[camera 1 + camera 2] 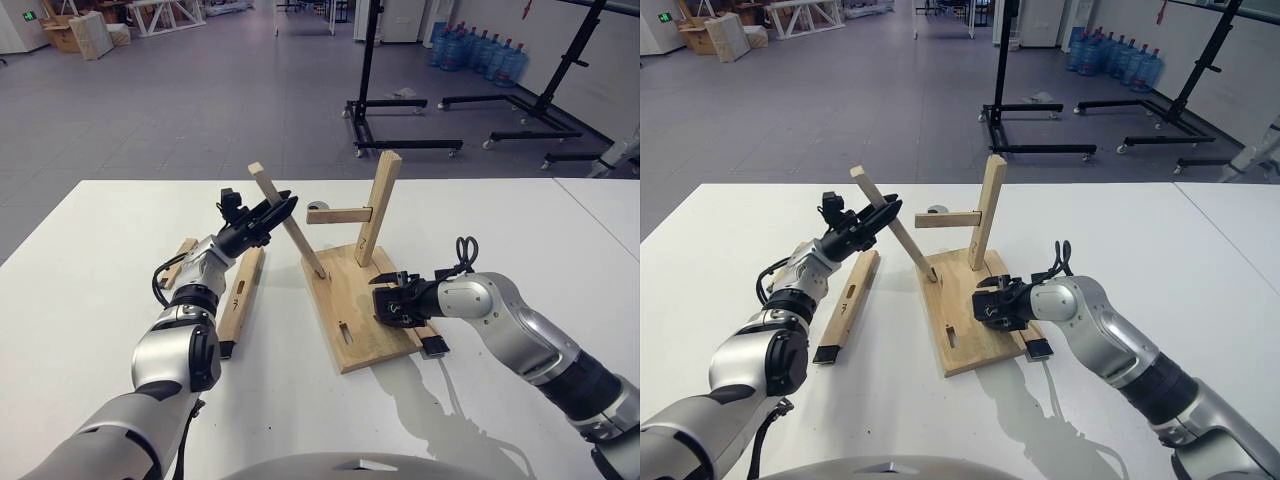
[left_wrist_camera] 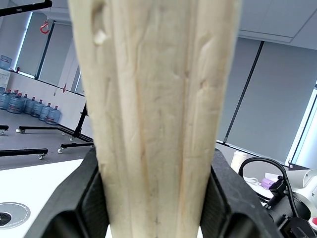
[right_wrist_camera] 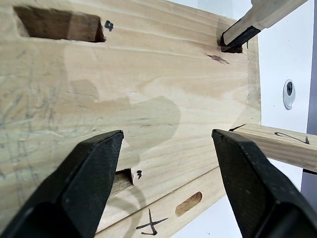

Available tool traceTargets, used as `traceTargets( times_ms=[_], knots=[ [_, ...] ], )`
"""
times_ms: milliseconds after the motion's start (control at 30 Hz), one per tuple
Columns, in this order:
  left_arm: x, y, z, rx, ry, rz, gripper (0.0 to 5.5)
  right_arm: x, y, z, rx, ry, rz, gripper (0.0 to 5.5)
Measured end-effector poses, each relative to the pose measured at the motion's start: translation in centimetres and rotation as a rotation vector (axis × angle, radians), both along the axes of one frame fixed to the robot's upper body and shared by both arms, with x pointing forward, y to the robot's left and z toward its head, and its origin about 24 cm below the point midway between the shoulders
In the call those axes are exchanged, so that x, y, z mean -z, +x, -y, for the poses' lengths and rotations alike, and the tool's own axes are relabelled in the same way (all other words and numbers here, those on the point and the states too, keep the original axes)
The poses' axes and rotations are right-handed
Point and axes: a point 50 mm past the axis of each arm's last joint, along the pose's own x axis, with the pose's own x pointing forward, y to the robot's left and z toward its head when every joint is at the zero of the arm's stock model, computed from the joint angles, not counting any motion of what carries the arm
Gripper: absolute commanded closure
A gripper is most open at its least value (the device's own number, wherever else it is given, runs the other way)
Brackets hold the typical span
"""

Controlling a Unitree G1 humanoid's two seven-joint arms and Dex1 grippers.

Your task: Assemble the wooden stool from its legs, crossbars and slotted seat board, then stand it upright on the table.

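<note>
Nearest us, the right gripper hangs over the right-hand part of the slotted seat board, its fingers spread wide with nothing between them. We cannot tell whether the fingertips touch the wood. The board lies flat on the white bench, slots facing up. Another leg lies along the board's right edge, its black foot sticking out toward us, seemingly tucked partly under the board.

To the left, a loose leg lies flat on the bench beside the left forearm.

Farther back, the left gripper is clamped on a tilted leg near its upper end. That leg leans back to the left, with its lower end in the board's far-left slot.

An upright leg stands in the far-right slot, and a crossbar juts from it leftward.
</note>
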Motion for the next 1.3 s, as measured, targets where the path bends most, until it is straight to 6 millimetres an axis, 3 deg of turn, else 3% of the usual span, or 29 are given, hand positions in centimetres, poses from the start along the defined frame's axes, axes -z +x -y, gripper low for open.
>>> traceTargets(
  times_ms=[1300],
  knots=[
    [-0.14, 0.23, 0.01, 0.024, 0.097, -0.001, 3.48, 0.18, -0.22, -0.27, 0.010, 0.009, 0.010, 2.18]
  ],
)
